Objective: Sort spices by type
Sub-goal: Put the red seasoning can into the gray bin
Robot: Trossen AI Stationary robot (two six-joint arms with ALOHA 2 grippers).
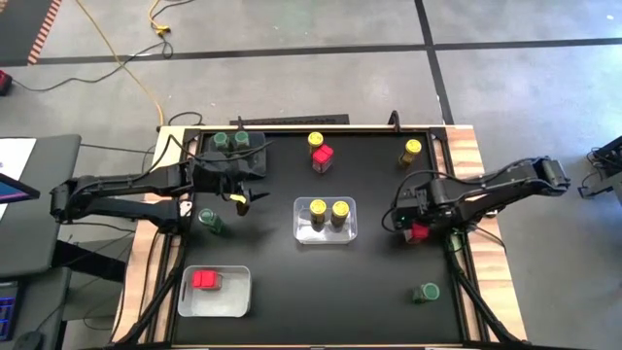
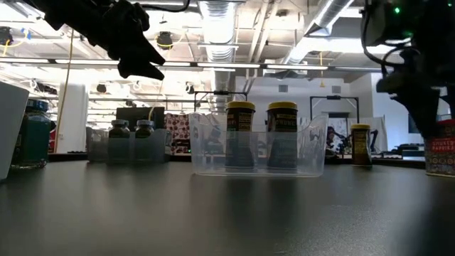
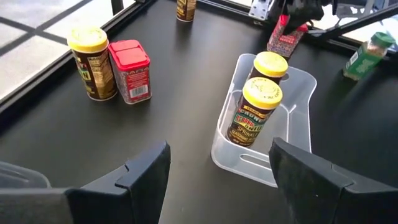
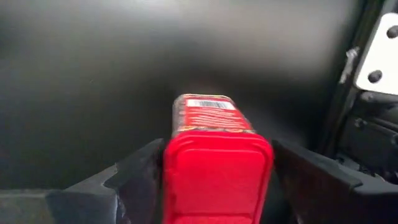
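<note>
My right gripper (image 1: 412,226) points down at the table's right edge. Its open fingers stand on either side of a squarish red-topped spice jar (image 4: 216,163), which stands on the table (image 2: 442,158). My left gripper (image 3: 217,158) hovers open and holds nothing, left of the middle (image 1: 245,199). Two yellow-lidded jars (image 1: 328,211) stand in a clear bin (image 1: 301,231) at the centre. Two green-lidded jars (image 1: 231,142) stand in a grey bin at the far left. A red-topped jar (image 1: 204,280) lies in a clear bin (image 1: 238,297) at the near left. My right gripper comes at the red-topped jar from above, one finger (image 4: 140,168) beside each side of its lid (image 4: 186,155). I cannot tell whether the fingers touch the lid. The jar stands upright on the table.
Loose jars stand about the table: a yellow-lidded one (image 1: 316,141) next to a red-topped one (image 1: 323,157) at the far middle, a yellow-lidded one (image 1: 412,149) at the far right, a green-lidded one (image 1: 209,220) at the left and another (image 1: 426,292) at the near right.
</note>
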